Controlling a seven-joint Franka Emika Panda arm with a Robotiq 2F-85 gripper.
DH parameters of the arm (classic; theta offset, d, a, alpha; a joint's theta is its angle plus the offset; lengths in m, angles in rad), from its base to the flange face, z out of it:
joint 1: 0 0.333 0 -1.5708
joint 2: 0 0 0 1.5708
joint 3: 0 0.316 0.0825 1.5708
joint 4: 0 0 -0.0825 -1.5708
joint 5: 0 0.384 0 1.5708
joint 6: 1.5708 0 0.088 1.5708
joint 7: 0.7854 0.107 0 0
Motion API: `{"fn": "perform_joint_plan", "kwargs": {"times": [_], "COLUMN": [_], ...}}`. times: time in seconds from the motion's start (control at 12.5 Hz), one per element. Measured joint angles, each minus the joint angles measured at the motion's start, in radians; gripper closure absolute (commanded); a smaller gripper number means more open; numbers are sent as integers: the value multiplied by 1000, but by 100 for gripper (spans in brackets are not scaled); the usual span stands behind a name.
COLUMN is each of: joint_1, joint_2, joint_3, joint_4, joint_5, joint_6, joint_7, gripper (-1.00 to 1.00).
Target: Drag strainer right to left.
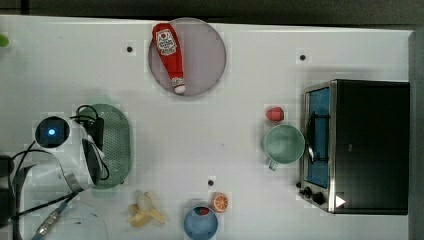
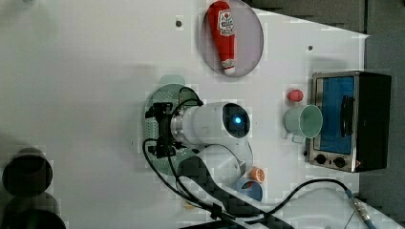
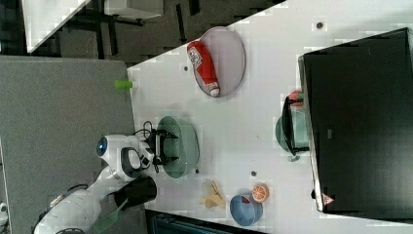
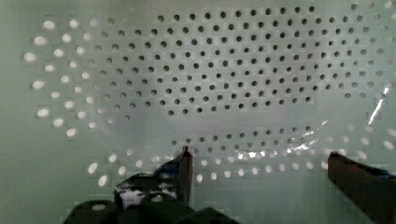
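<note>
Wrist view: gripper (image 4: 259,161) spread wide, dark fingertips (image 4: 186,164) apart, nothing between them, poised close over the perforated inner wall of the pale mint strainer (image 4: 224,79).

Top view: strainer (image 1: 117,145) at nine o'clock on the white table (image 1: 210,150), partly under the white arm (image 1: 70,150). Peeled banana (image 1: 145,209) at seven o'clock; blue bowl (image 1: 200,223) and orange half (image 1: 219,202) at six. Ketchup bottle (image 1: 168,55) lying on a grey plate (image 1: 207,50) at twelve. Green mug (image 1: 283,144) and small red fruit (image 1: 274,114) at three, just beside the toaster oven (image 1: 370,145).

Right view: open fingers over the strainer (image 3: 187,141), whether touching cannot tell.
</note>
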Motion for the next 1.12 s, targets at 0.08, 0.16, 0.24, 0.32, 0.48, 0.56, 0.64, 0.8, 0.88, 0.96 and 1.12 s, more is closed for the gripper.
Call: {"fn": "perform_joint_plan", "kwargs": {"times": [0.08, 0.16, 0.24, 0.32, 0.48, 0.56, 0.64, 0.8, 0.88, 0.96, 1.12], "joint_1": [-1, 4, 16, 22, 40, 42, 45, 62, 61, 65, 73], "joint_2": [19, 26, 24, 21, 10, -3, -41, -161, -234, -303, -441], "joint_3": [13, 20, 19, 21, 4, -8, -23, -89, -123, -174, -301], "joint_4": [30, 50, 55, 53, 47, 41, 18, -29, -31, -18, 38], "joint_5": [-3, 2, 3, -11, 0, -26, -89, -122, -153, -157, -163], "joint_6": [0, 0, 2, 8, -35, -85, -131, -241, -329, -381, -454], "joint_7": [1, 3, 6, 6, 0, -24, -73, -201, -288, -369, -555], "gripper": [-100, -100, -100, -100, -100, -100, -100, -100, -100, -100, -100]}}
